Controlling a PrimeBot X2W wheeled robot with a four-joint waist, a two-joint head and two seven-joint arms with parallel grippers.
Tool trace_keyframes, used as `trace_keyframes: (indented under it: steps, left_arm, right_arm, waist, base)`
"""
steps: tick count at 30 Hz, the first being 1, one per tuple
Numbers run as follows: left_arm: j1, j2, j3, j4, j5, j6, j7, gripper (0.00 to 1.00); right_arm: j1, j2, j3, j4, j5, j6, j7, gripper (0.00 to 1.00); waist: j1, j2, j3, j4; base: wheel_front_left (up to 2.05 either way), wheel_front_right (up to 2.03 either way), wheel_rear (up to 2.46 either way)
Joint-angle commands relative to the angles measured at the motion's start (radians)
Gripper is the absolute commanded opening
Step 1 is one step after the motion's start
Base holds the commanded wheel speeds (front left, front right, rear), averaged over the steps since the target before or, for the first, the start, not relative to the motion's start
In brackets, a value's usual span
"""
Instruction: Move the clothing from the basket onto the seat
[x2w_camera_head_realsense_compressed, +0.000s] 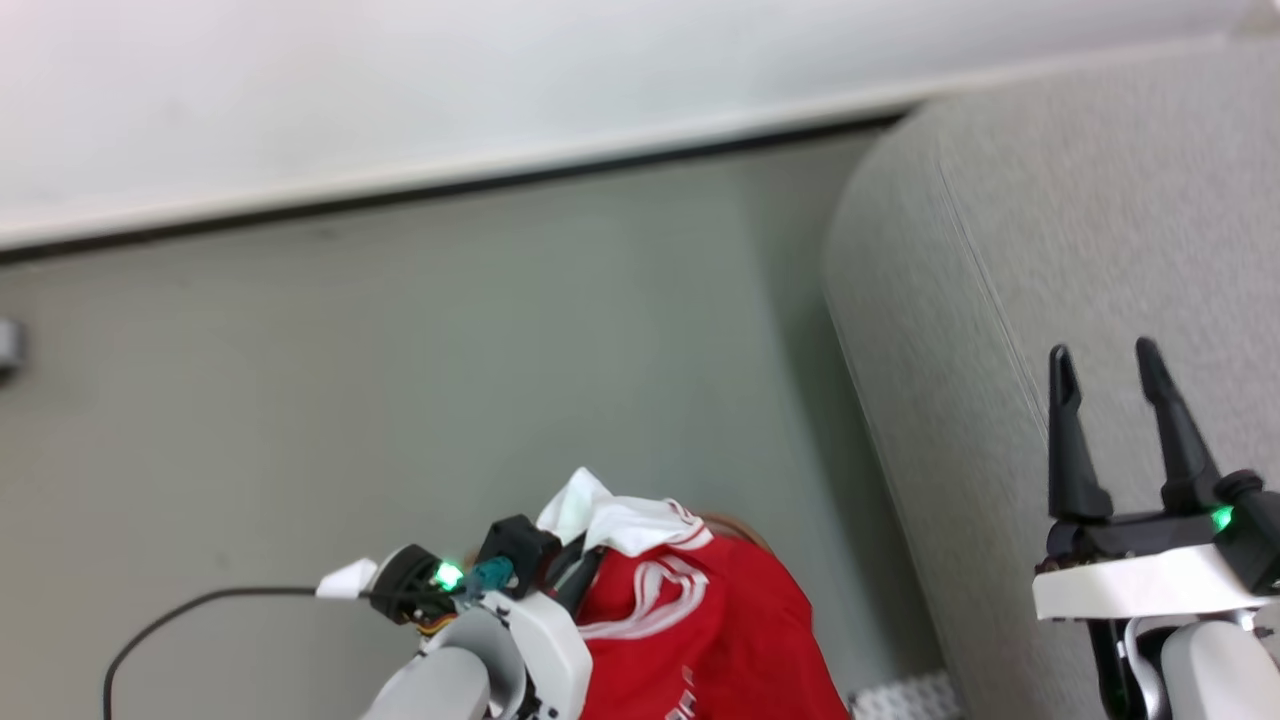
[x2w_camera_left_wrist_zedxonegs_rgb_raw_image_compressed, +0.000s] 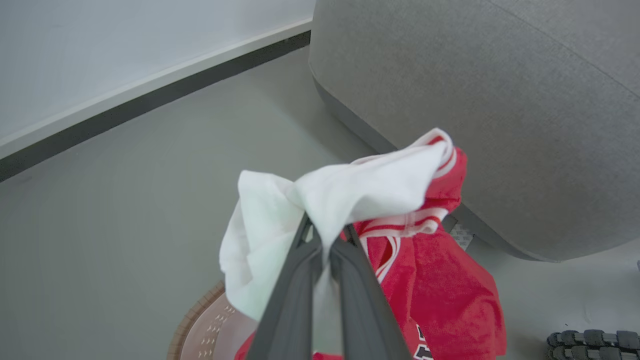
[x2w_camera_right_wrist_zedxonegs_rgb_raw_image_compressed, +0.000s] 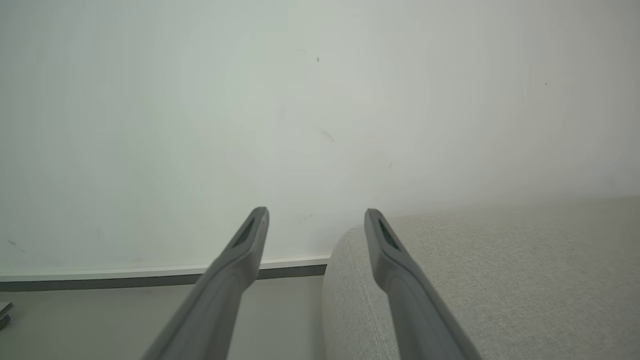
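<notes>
My left hand (x2w_camera_left_wrist_zedxonegs_rgb_raw_image_compressed: 325, 242) is clamped tight. Its two long dark fingers (x2w_camera_left_wrist_zedxonegs_rgb_raw_image_compressed: 295, 300) press together on a bunched fold of the red sports garment (x2w_camera_left_wrist_zedxonegs_rgb_raw_image_compressed: 440, 295), the one with white panels and red-white striped trim. The white panel drapes over my fingertips and hides them. The red body of the cloth hangs beside and below them, with some dark print at its lowest visible part.

The garment hangs in the air above the oval white perforated plastic laundry basket (x2w_camera_left_wrist_zedxonegs_rgb_raw_image_compressed: 194, 316), whose tan braided-look rim curves out from under the cloth. I cannot tell whether the hanging hem touches the basket.

The large light-grey fabric sofa (x2w_camera_head_realsense_compressed: 1010, 260) stands on the grey floor (x2w_camera_head_realsense_compressed: 480, 360) just beside the garment, on my right. Its rounded end faces the cloth, and the two look apart. At the floor's far edge a dark strip and a pale skirting run along the foot of the white wall (x2w_camera_head_realsense_compressed: 400, 80).

My right hand (x2w_camera_head_realsense_compressed: 1103, 352) is spread wide with nothing between its fingers, which point up over the sofa's upholstered top near its rounded edge. In the right wrist view one finger lies across the floor and skirting, the other across the sofa's end.

A thin black cable (x2w_camera_head_realsense_compressed: 180, 612) curves over the floor by my left wrist.
</notes>
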Motion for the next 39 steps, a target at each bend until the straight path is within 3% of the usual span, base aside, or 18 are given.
trace_keyframes:
  steps: [1,9,17,29,39]
  left_arm:
    - [0.018,0.013,0.004,-0.020,-0.008,0.002,0.000,0.00]
    - [0.097,0.039,0.040,-0.206,-0.016,0.025,-0.001,0.00]
    - [0.125,0.051,0.087,-0.360,-0.072,0.041,0.018,0.00]
    - [0.049,0.065,0.165,-0.620,-0.160,0.067,0.141,0.00]
    - [-0.037,0.067,0.198,-0.705,-0.224,0.063,0.237,0.00]
  right_arm:
    - [0.013,-0.002,0.003,0.004,-0.007,-0.002,-0.002,1.00]
    - [0.069,-0.002,0.006,0.044,-0.017,-0.002,-0.002,1.00]
    - [0.107,-0.002,0.034,0.064,-0.003,-0.002,-0.002,1.00]
    - [0.133,-0.002,0.086,0.077,0.010,-0.002,-0.002,1.00]
    - [0.145,-0.002,0.125,0.061,-0.003,-0.002,-0.002,1.00]
  waist:
    - [0.0001,0.0000,-0.070,0.052]
    - [0.0001,0.0000,-0.191,0.110]
    - [0.0001,0.0000,-0.265,0.124]
    - [0.0001,0.0000,-0.299,0.122]
    - [0.0001,0.0000,-0.311,0.133]
  base:
    - [0.00,0.00,0.00]
    - [0.00,0.00,0.00]
    - [0.00,0.00,0.00]
    - [0.00,0.00,0.00]
    - [0.00,0.00,0.00]
